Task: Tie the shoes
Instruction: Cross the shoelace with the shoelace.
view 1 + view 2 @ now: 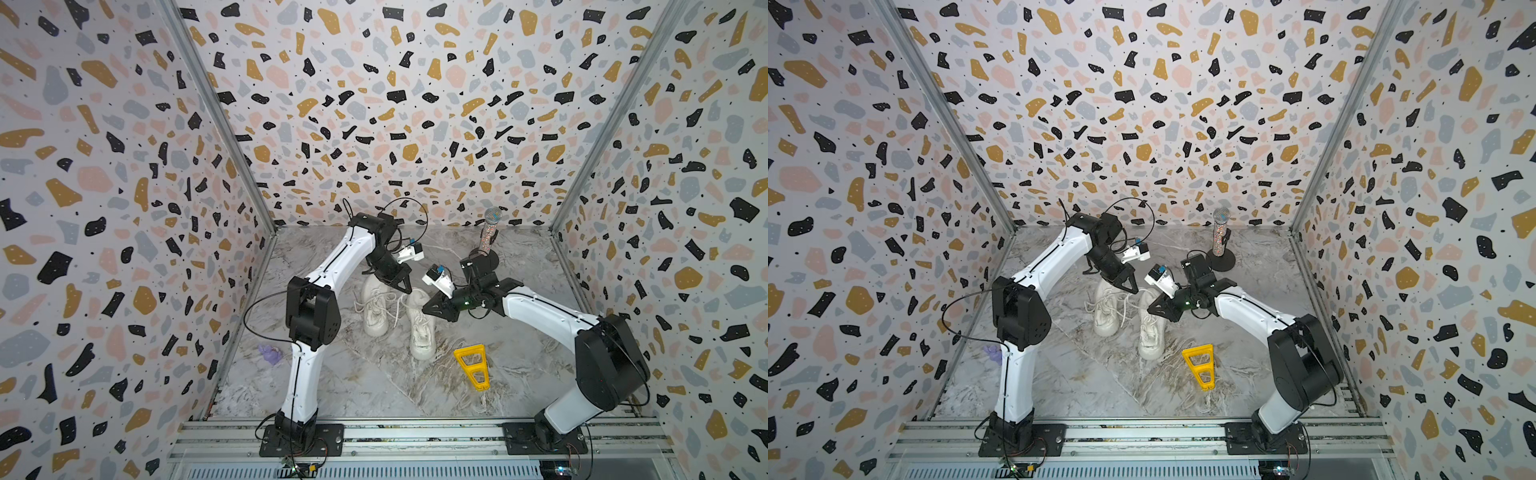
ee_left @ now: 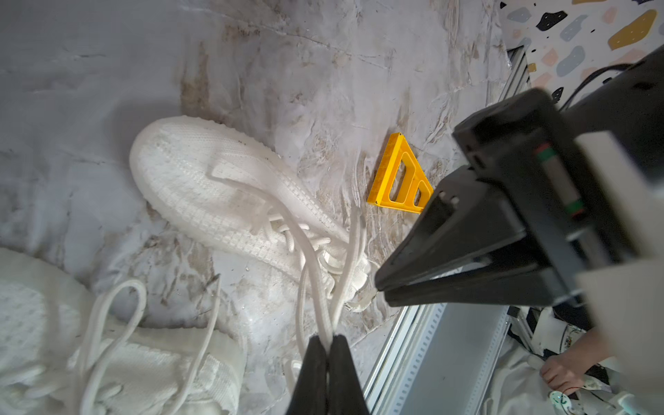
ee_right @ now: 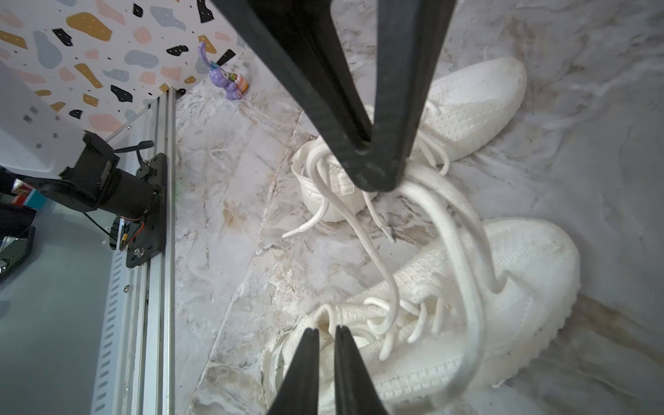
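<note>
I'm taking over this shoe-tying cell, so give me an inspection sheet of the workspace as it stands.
Surface: marble-patterned tabletop, brownish streaks.
Job's things: one white sneaker beside the worked sneaker, whose laces run up into the left gripper.
Clutter: yellow triangular frame; purple toy figure by the wall; glittery microphone on a black stand.
Grippers: left gripper shut on the laces; right gripper above the worked sneaker, narrow gap, nothing seen between.
Cables: black cable loops free beside the left arm.
Surroundings: terrazzo-patterned walls; aluminium rail; person's hand beyond it.
</note>
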